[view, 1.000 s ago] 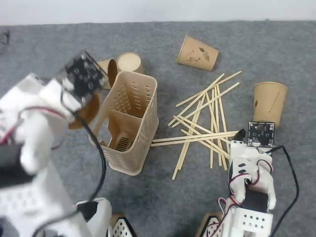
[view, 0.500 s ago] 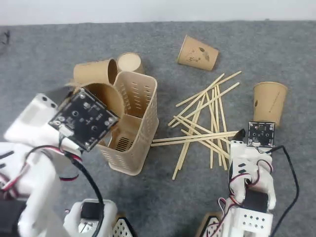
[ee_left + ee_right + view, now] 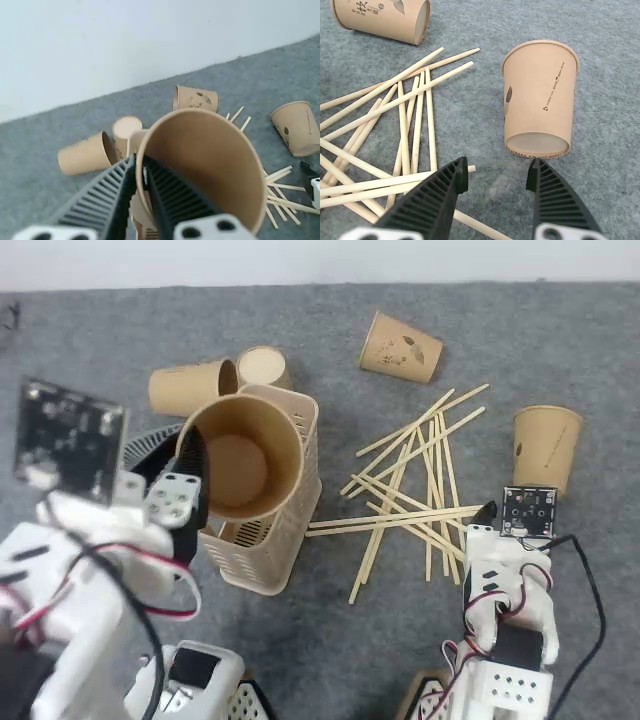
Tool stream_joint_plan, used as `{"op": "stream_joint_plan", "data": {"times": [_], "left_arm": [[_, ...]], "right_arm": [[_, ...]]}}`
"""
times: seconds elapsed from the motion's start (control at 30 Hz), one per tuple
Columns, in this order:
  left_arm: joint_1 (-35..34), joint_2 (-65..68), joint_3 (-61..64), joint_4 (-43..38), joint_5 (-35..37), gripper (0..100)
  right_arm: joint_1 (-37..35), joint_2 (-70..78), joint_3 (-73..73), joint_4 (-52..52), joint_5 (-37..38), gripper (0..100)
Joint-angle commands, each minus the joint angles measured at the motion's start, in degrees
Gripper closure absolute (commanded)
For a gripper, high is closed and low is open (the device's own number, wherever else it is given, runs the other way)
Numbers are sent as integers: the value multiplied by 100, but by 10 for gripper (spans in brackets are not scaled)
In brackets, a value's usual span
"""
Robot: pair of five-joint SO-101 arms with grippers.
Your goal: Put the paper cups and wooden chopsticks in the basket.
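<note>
One paper cup (image 3: 238, 468) hangs at centre left over the basket (image 3: 285, 530), its rim pinched by the left fingers (image 3: 167, 187); right fingers (image 3: 437, 197) spread at lower right beside chopsticks (image 3: 410, 490).

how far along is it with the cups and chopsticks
Done: nothing visibly in the basket yet. In hand: the left gripper holds one paper cup above the basket. Left: four other cups and the scattered chopsticks on the carpet; the right gripper is open near them.
</note>
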Motion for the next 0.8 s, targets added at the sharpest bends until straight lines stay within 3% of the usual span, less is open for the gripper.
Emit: {"op": "stream_joint_plan", "data": {"times": [0.0,0.4,0.57,0.63,0.77], "left_arm": [[-44,9,734,62,492,991],[-70,-9,1684,-62,782,989],[-1046,26,2079,-62,782,985],[-1591,-9,2193,-62,782,942],[-2207,26,2299,-26,765,761]], "right_arm": [[-40,-31,97,4,62,794],[-40,-31,97,13,62,794],[-40,-31,97,13,62,794],[-40,-31,97,13,62,794],[-40,-31,97,13,62,794]]}}
